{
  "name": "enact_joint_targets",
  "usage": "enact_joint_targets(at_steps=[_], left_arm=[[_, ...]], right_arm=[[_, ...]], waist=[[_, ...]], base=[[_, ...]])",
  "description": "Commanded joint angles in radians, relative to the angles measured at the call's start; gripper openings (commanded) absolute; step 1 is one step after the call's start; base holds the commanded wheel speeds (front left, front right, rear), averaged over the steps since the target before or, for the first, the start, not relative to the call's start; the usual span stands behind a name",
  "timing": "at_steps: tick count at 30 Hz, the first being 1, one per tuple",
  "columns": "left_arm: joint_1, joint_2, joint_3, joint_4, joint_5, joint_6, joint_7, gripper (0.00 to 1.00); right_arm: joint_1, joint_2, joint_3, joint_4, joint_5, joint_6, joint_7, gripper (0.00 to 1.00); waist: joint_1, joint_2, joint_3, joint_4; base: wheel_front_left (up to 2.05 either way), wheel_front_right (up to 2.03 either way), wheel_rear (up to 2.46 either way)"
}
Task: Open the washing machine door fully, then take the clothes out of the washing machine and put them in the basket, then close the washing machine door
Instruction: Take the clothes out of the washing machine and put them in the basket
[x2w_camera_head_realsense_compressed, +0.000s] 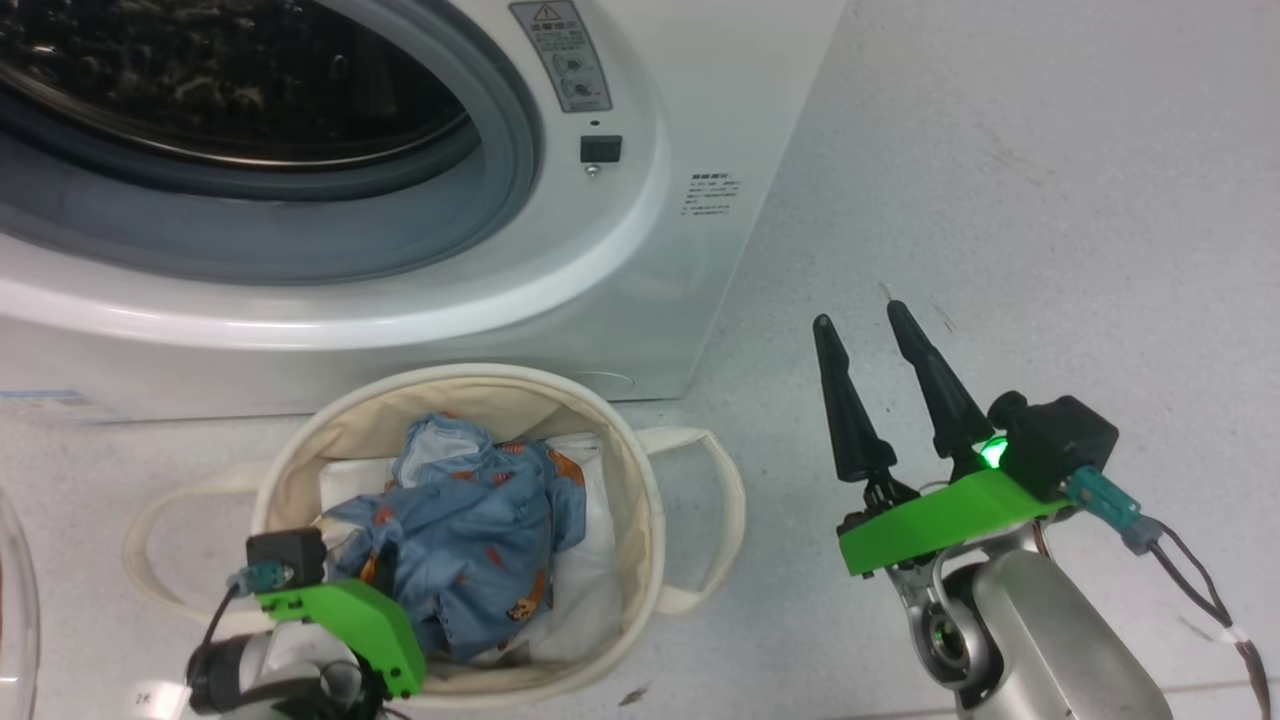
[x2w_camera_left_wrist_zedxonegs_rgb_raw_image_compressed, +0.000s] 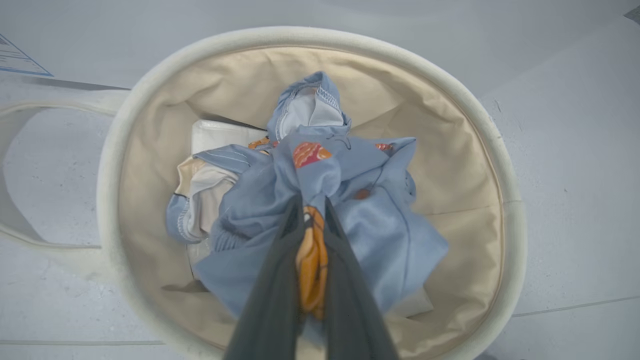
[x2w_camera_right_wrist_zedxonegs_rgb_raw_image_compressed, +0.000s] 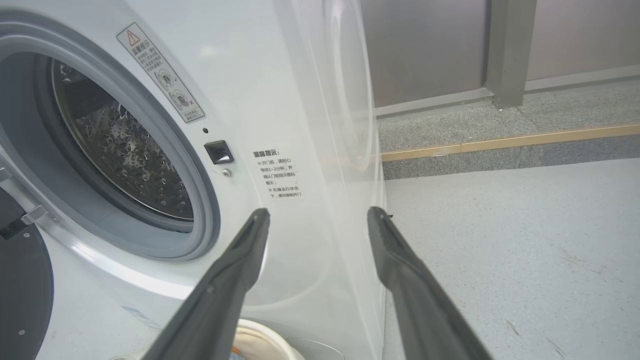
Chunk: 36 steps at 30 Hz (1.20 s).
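The cream basket (x2w_camera_head_realsense_compressed: 640, 470) stands on the floor before the white washing machine (x2w_camera_head_realsense_compressed: 690, 100). Light blue clothes (x2w_camera_head_realsense_compressed: 470, 530) with orange prints lie heaped in it. In the left wrist view my left gripper (x2w_camera_left_wrist_zedxonegs_rgb_raw_image_compressed: 311, 205) is shut on an orange-printed fold of the clothes (x2w_camera_left_wrist_zedxonegs_rgb_raw_image_compressed: 380, 225), low inside the basket (x2w_camera_left_wrist_zedxonegs_rgb_raw_image_compressed: 310, 35). My right gripper (x2w_camera_head_realsense_compressed: 858, 315) hangs open over the floor, right of the basket, holding nothing. The drum (x2w_camera_right_wrist_zedxonegs_rgb_raw_image_compressed: 125, 150) shows bare steel behind the grey gasket. The washing machine door (x2w_camera_right_wrist_zedxonegs_rgb_raw_image_compressed: 20, 290) stands swung open, its black rim at the left edge.
A plain white folded sheet (x2w_camera_left_wrist_zedxonegs_rgb_raw_image_compressed: 215, 135) lies under the clothes in the basket. Open grey floor (x2w_camera_head_realsense_compressed: 1000, 200) spreads right of the washer. In the right wrist view, a raised stone kerb with a brass strip (x2w_camera_right_wrist_zedxonegs_rgb_raw_image_compressed: 500, 142) runs along the wall behind.
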Motion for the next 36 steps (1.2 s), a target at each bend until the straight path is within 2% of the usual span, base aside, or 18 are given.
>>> enact_joint_targets(at_steps=[1,2,3,6,8,12,14,16,18,24,30,36], left_arm=[[-0.028,0.016,0.030,0.008,0.006,-0.004,-0.024,0.00],[-0.030,0.014,0.032,0.019,0.005,-0.005,-0.031,0.60],[-0.032,0.012,0.033,0.027,0.005,-0.008,-0.036,1.00],[-0.043,0.023,0.042,0.032,0.010,-0.006,-0.049,1.00],[-0.055,0.047,0.070,-0.021,0.021,0.015,-0.052,1.00],[-0.014,0.100,0.189,-0.265,0.102,0.066,-0.052,1.00],[0.034,0.102,0.262,-0.386,0.157,0.069,-0.053,1.00],[0.101,0.080,0.351,-0.520,0.225,0.046,-0.053,1.00],[0.134,0.060,0.388,-0.581,0.265,0.022,-0.053,1.00],[0.192,0.024,0.415,-0.709,0.350,-0.028,-0.053,1.00],[0.225,0.033,0.397,-0.797,0.360,-0.048,-0.051,1.00],[0.274,0.072,0.390,-0.959,0.314,-0.056,0.022,1.00]], right_arm=[[-0.019,-0.005,0.010,-0.032,-0.011,0.007,-0.012,1.00],[-0.019,-0.005,0.010,-0.030,-0.012,0.007,-0.012,1.00],[-0.018,-0.006,0.010,-0.028,-0.013,0.007,-0.012,1.00],[-0.016,-0.005,0.011,-0.024,-0.014,0.007,-0.012,1.00],[-0.013,-0.006,0.012,-0.023,-0.014,0.007,-0.012,1.00],[-0.006,-0.007,0.019,-0.017,-0.011,0.007,-0.012,1.00],[-0.003,-0.007,0.024,-0.012,-0.008,0.007,-0.012,1.00],[0.001,-0.010,0.032,-0.008,-0.002,0.007,-0.012,1.00],[0.006,-0.012,0.032,-0.005,0.001,0.007,-0.012,1.00],[0.022,-0.019,0.038,-0.002,0.006,0.007,-0.012,1.00],[0.029,-0.029,0.044,-0.004,0.006,0.007,-0.012,1.00],[0.036,-0.034,0.055,-0.009,0.010,0.007,-0.012,1.00]], waist=[[0.0000,0.0000,-0.005,0.004],[0.0000,0.0000,-0.009,0.007],[0.0000,0.0000,-0.014,0.012],[0.0000,0.0000,-0.030,0.032],[0.0000,0.0000,-0.041,0.052],[0.0000,0.0000,-0.065,0.097],[0.0000,0.0000,-0.079,0.120],[0.0000,0.0000,-0.099,0.152],[0.0000,0.0000,-0.110,0.174],[0.0000,0.0000,-0.146,0.233],[0.0000,0.0000,-0.176,0.259],[0.0000,0.0000,-0.201,0.264]], base=[[0.00,0.00,0.00],[0.00,0.00,0.00],[0.00,0.00,0.00],[0.00,0.00,0.00],[0.00,0.00,0.00],[0.00,0.00,0.00],[0.00,0.00,0.00],[0.00,0.00,0.00],[0.00,0.00,0.00],[0.00,0.00,0.00],[0.00,0.00,0.00],[0.00,0.00,0.00]])
